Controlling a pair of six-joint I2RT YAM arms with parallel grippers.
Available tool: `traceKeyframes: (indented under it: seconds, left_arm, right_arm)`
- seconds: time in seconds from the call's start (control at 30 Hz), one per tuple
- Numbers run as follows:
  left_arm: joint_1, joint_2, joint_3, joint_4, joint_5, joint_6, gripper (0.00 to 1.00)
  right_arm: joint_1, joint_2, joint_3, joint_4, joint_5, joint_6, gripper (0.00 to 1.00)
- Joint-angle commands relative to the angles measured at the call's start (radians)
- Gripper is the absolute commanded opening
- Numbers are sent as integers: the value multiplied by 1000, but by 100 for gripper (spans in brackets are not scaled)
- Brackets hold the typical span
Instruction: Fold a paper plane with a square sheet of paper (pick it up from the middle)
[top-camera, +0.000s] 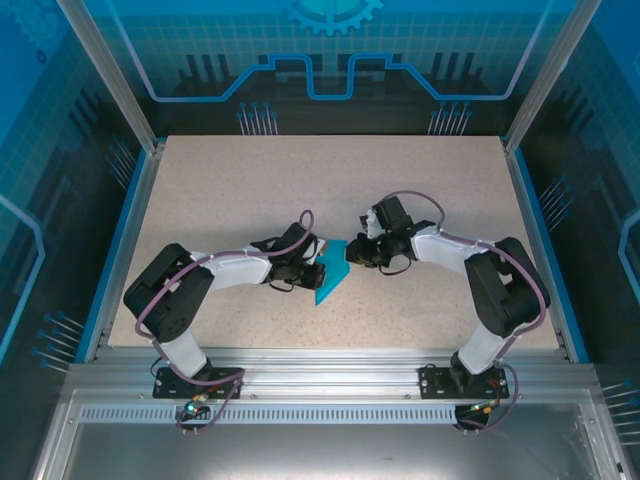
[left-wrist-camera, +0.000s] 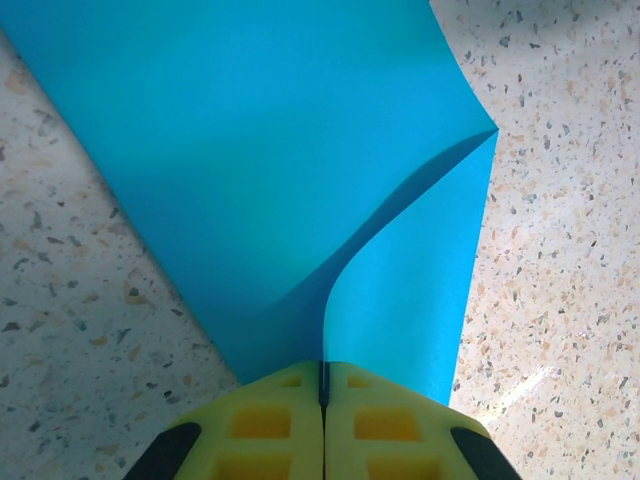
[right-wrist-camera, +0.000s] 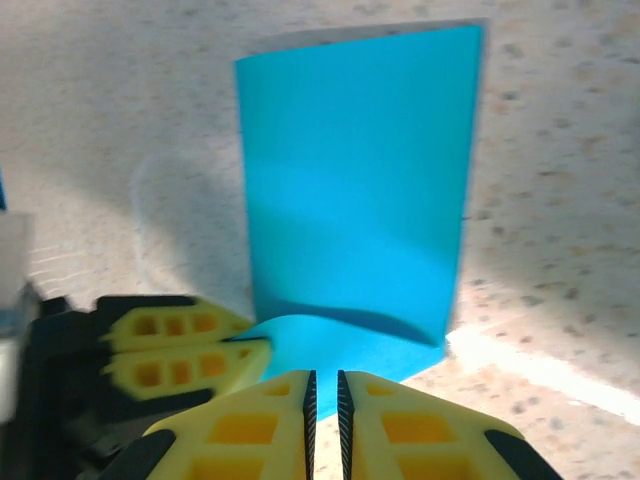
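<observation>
Left gripper pinches paper on speckled table.

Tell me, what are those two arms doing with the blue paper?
They are folding it. The left tool is shut on an edge of the blue sheet, which lies partly folded, one flap lifted, on the speckled table. The right tool sits at its other side, jaws nearly together; whether it grips is unclear.

Sheet's top edge in view (blurred, right wrist)
</observation>
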Motion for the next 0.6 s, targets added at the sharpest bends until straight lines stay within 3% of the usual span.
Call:
traceKeyframes:
  seconds: [0.0,0.2,0.57]
  left_arm:
    - [8,4,-7,-26,13,13,7]
    - [8,3,-4,-28,18,13,7]
    - [8,12,-8,-25,21,15,7]
  right_arm:
    - [63,9,-32,44,-20,54,16]
    - [118,86,-38,129,-11,123,15]
    - [113,185,-111,227,-16,145,14]
